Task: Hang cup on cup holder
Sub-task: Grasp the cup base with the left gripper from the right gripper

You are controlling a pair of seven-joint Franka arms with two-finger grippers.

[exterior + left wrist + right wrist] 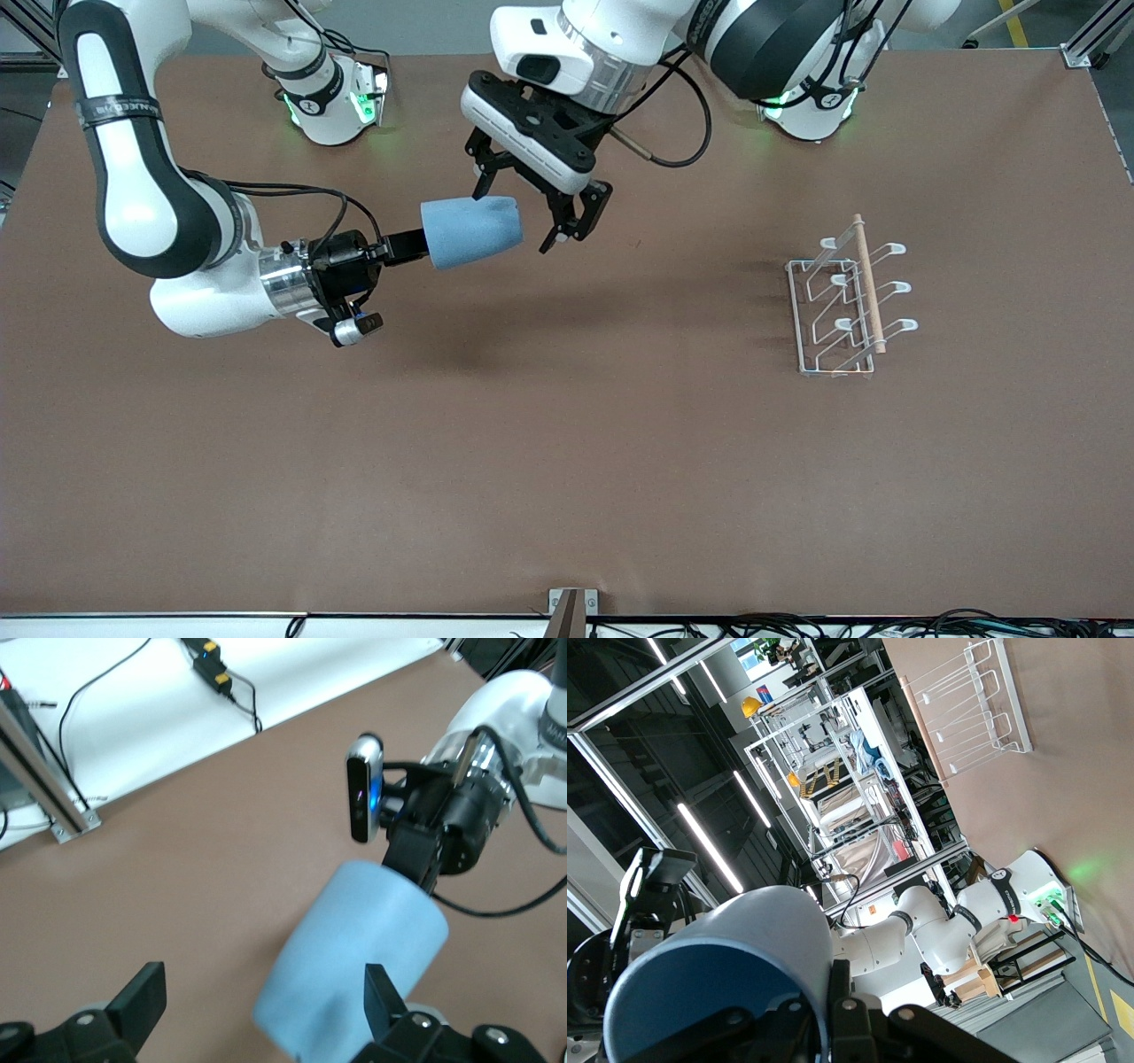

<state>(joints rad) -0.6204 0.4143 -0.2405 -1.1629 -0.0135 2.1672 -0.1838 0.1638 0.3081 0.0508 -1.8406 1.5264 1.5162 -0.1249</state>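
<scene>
Lying level, the cup (471, 231) is clenched in the right end effector (403, 247); left end effector (523, 213) spread above it.

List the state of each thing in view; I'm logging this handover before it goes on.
cup: lying sideways in the air, held at its rim.
right gripper: shut on the cup.
left gripper: open, jaws above the cup, not yet gripping.
cup holder: upright on the table, nothing hung on it.

Sideways airborne cup (471, 231), upright cup holder (846, 297)
</scene>
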